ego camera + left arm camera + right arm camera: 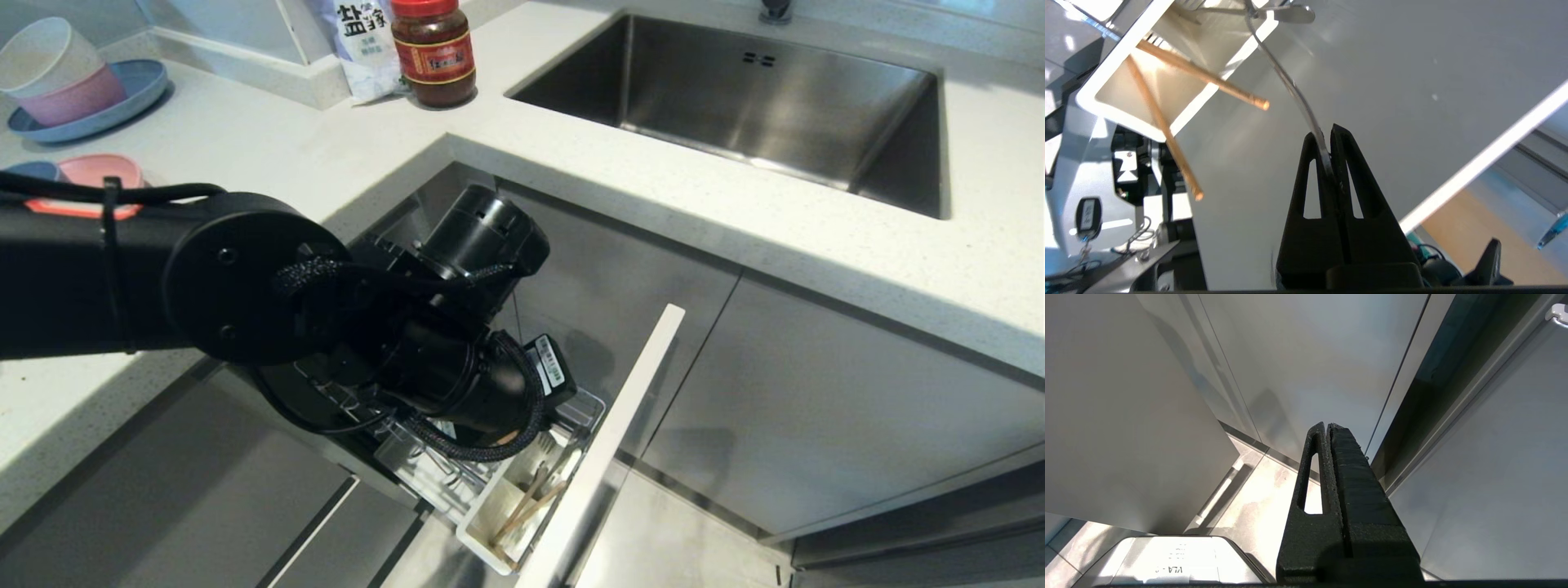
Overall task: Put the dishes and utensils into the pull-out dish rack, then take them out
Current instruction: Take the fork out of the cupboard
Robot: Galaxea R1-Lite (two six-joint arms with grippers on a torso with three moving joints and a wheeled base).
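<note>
1. Kitchen seen from the head view: a white speckled table (269, 155) wraps round a steel sink (735, 98), and below it the pull-out dish rack (522, 482) stands drawn out, its pale front (620, 425) edge-on. The left arm reaches down over the rack and hides its own hand; the white utensil cup (490, 523) below holds the chopsticks (526, 502). Stacked bowls on a blue plate (73, 82) and a red-lidded jar (433, 53) sit well apart on the table.

2. Left wrist view: the left hand (1327, 136) is pressed together, pinching the handle end of a slim steel utensil (1286, 77). Its long axis curves away from the fingertips toward the cup (1163, 81), its head at the cup's rim; spoon or fork, I cannot tell. Two chopsticks (1208, 77) lean out of the cup just beside it, the nearest thing to snag.

3. Right wrist view: the right hand (1327, 426) is pressed together, empty, hanging by the cabinet fronts (1298, 355), far from the rack.
</note>
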